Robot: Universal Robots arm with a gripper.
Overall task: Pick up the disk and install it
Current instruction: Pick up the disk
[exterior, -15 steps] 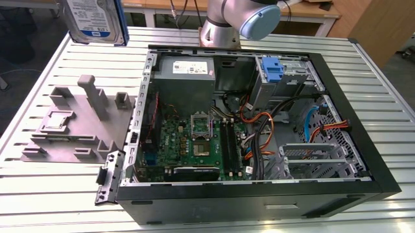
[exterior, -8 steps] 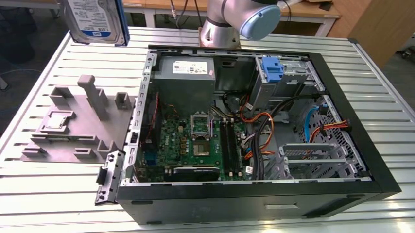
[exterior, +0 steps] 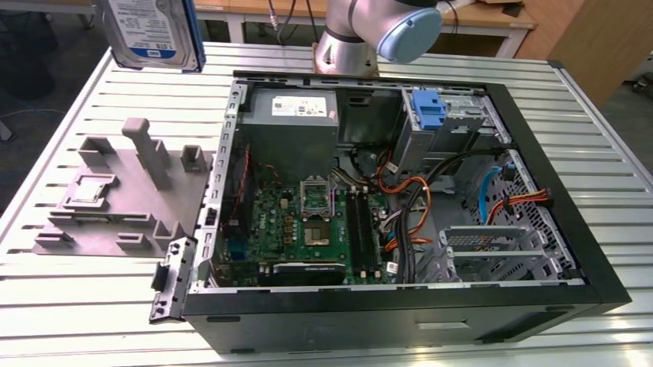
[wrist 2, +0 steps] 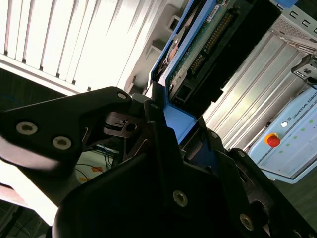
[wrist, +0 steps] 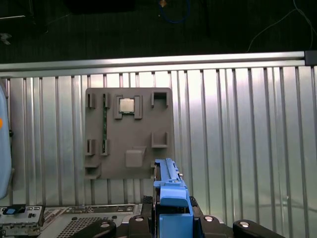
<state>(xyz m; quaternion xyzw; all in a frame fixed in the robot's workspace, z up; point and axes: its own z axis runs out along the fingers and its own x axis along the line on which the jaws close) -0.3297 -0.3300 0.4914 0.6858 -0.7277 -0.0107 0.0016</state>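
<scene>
I look down on a pale, ribbed metal table [exterior: 92,321], its slats catching bright glare; along the top of the exterior view runs a wooden bench [exterior: 490,21] on white legs; a wooden panel [exterior: 602,46] stands in the upper right; grey floor [exterior: 26,164] shows at the left edge; in the first wrist view the floor beyond the table's rail is dark, with loose cables [wrist: 174,15] on it.

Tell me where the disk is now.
The disk is at the exterior view's upper left, in the air beyond the grey fixture plate, clamped in the gripper.
</scene>
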